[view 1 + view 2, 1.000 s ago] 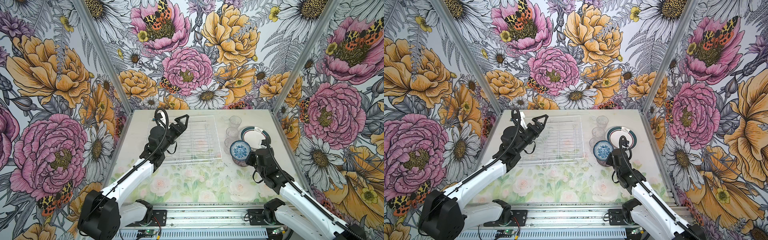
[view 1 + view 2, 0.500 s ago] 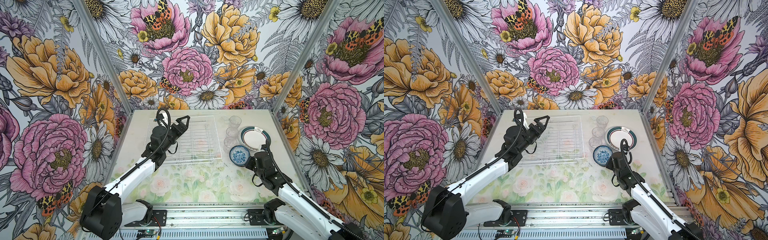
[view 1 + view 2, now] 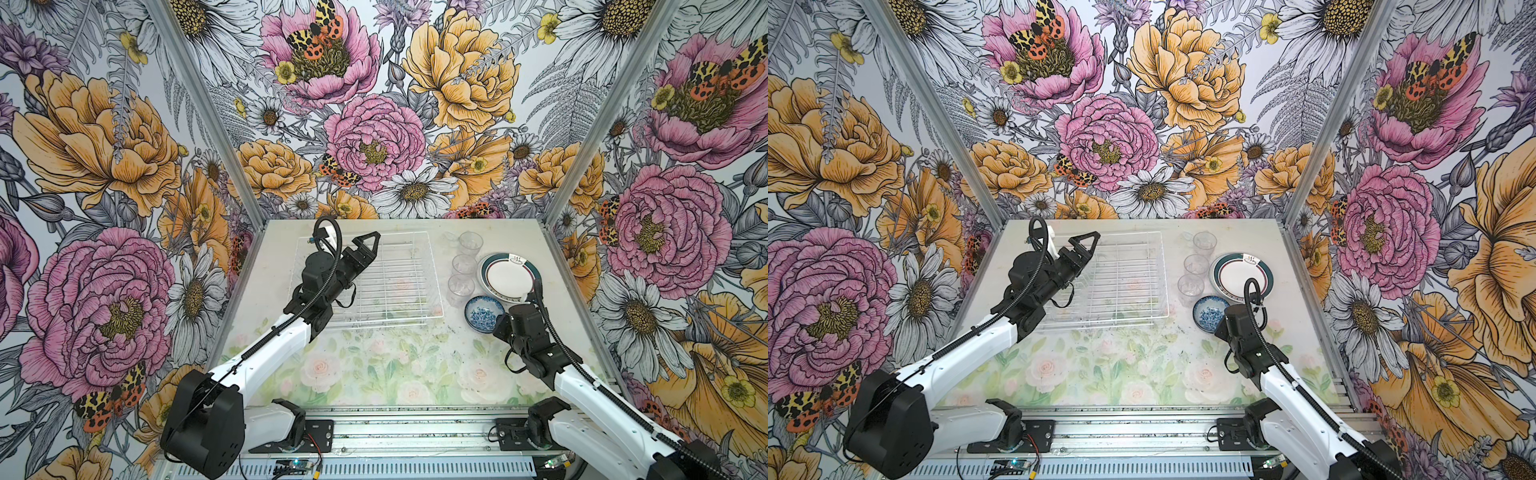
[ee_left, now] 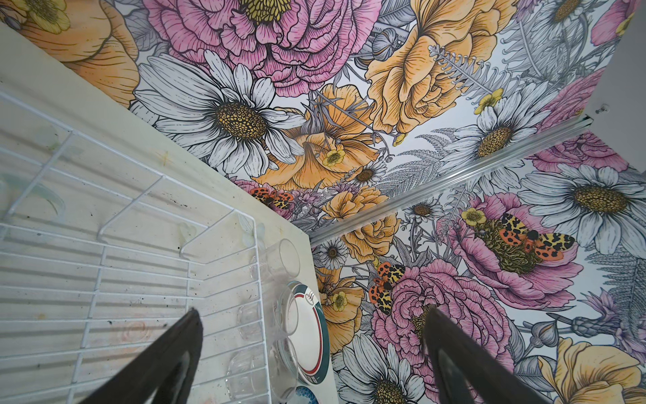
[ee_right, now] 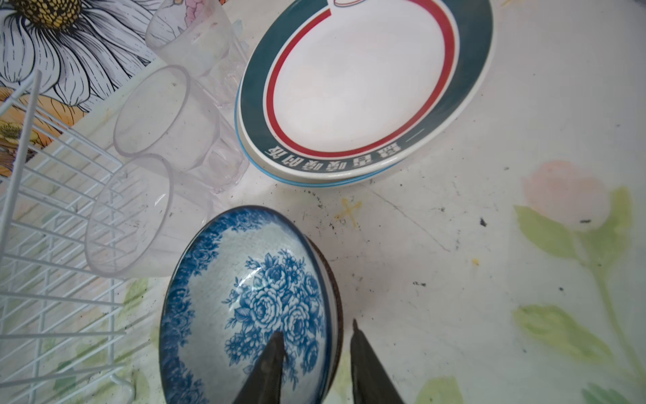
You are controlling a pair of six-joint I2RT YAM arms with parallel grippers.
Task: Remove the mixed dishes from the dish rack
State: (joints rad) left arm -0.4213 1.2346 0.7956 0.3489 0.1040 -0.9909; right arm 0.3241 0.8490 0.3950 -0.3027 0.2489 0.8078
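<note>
Rim of the blue-and-white floral bowl [image 5: 251,297] sat between your right fingers [image 5: 272,360], narrowly parted, one inside, one outside. Your left fingers [image 4: 167,356] gaped wide over the dish rack [image 3: 399,286]. Beside it on the table [image 3: 374,365] stood two stacked bowls, three clear glass tumblers [image 3: 464,263], two stacked plates [image 3: 509,278].

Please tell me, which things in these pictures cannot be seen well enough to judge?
- Lower plate, right wrist view: only its blue edge shows; the teal-rimmed plate covers its print.
- Under the floral bowl, right wrist view: only the brown rim of another bowl shows beneath.
- Right tool, both top views: its own wrist covers the fingers.
- Dish rack, both top views: the left arm hides its left part.
</note>
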